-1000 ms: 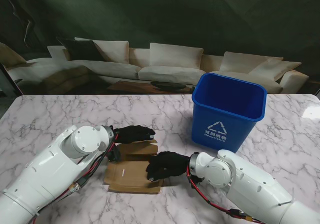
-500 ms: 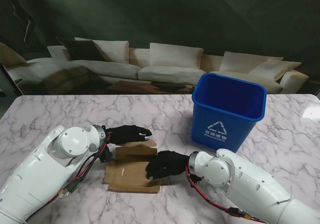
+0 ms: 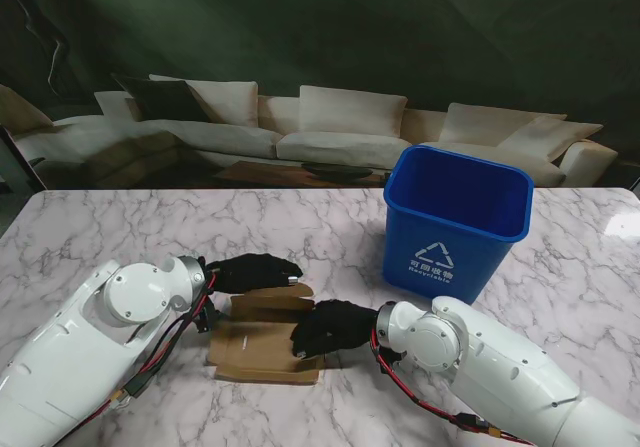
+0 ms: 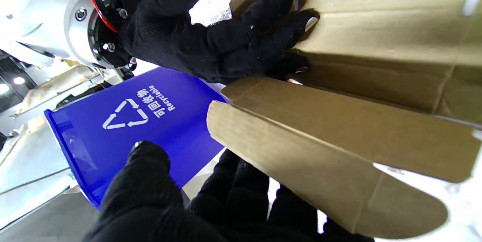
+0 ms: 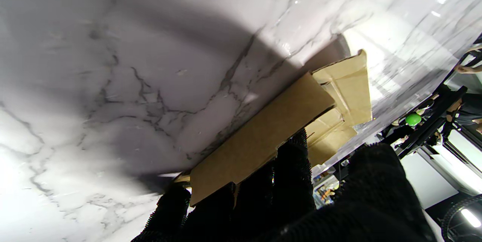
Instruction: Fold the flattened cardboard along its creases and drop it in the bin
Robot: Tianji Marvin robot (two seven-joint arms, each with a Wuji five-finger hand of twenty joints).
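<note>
The brown flattened cardboard (image 3: 258, 347) lies on the marble table in front of me. Its far flap (image 3: 268, 303) is tilted up off the table. My left hand (image 3: 250, 271), in a black glove, is at that flap's far edge; in the left wrist view its fingers (image 4: 241, 197) sit under the raised flap (image 4: 339, 148), thumb apart, not pinching. My right hand (image 3: 330, 329) rests, fingers spread, on the cardboard's right edge, pressing the panel (image 5: 260, 136) down. The blue bin (image 3: 455, 229) stands upright to the right, farther from me than the cardboard.
The bin carries a white recycling mark (image 3: 432, 257) and its mouth is open. Bare marble table (image 3: 120, 227) lies to the left and beyond the cardboard. A sofa (image 3: 330, 127) stands behind the table's far edge.
My left arm has risen and swung left, and its hand has slid slightly left and nearer to me. The far flap stands a little higher. The right hand has hardly moved.
</note>
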